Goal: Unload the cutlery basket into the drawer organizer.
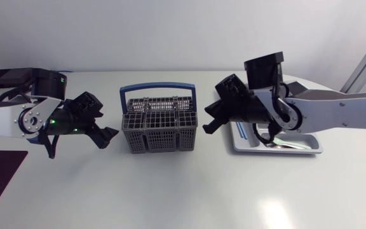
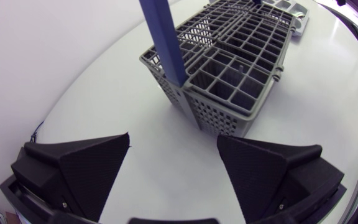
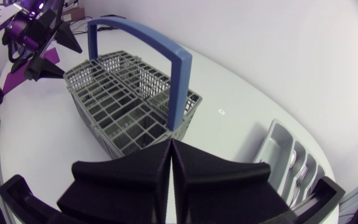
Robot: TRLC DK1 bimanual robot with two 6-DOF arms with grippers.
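White table (image 1: 170,191). Grey cutlery basket (image 1: 161,124) sat centre and looked empty. Drawer organizer (image 1: 313,147) to its right held cutlery. Left gripper (image 2: 173,140) gaped wide, empty, facing the basket. Right gripper (image 3: 171,146) was pinched closed on nothing, so unloading was likely done.

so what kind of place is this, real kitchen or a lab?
Likely a lab test bench, not a kitchen: plain white table, left arm and right arm flanking a cutlery basket, drawer organizer set loose on top.
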